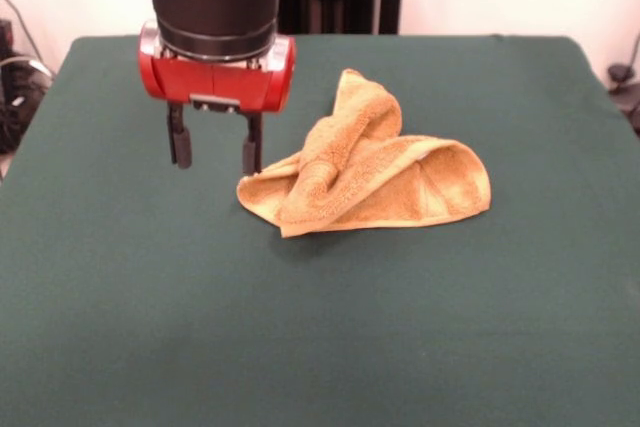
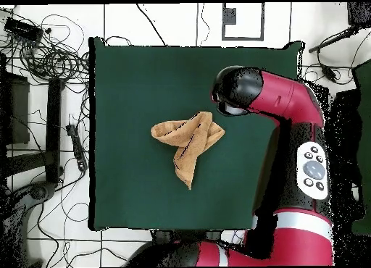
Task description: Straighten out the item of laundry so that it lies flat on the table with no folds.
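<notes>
The golden-orange terry towel [image 1: 372,159] lies crumpled and folded over itself near the middle of the dark green table [image 1: 320,327]. One folded part rises toward the back. In the overhead view the towel [image 2: 189,140] is a bunched, twisted shape. My gripper [image 1: 215,159] hangs open and empty just left of the towel's left corner, its right fingertip [image 1: 251,155] close to the cloth edge. In the overhead view the arm's head [image 2: 239,91] covers the gripper. No label shows.
Cables and stands [image 2: 43,55] lie on the floor beyond the table's edge in the overhead view. The red arm [image 2: 308,156] runs along the table's side. Dark equipment [image 1: 15,87] stands off the table at the left in the front view.
</notes>
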Motion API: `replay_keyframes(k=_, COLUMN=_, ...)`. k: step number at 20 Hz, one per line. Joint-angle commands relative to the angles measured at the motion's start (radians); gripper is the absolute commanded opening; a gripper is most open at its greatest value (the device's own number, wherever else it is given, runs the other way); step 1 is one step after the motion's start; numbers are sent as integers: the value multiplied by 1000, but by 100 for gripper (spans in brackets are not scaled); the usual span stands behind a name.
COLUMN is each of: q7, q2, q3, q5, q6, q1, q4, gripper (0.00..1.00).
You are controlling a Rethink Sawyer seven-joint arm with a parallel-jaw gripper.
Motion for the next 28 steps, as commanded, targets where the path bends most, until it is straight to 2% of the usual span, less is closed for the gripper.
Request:
replay_keyframes(k=1, q7=32, q2=-15, q3=92, q5=-21, q6=-23, q1=38, q4=151, gripper=100)
replay_keyframes(k=5, q7=33, q2=-27, q3=96, q5=-23, q6=-36, q1=34, q4=173, gripper=100)
replay_keyframes(k=14, q7=36, q2=-10, q3=97, q5=-22, q6=-10, q1=30, q4=146, gripper=100)
replay_keyframes(k=28, q7=35, q2=94, q3=119, q5=-39, q6=-151, q1=-4, q4=172, gripper=100)
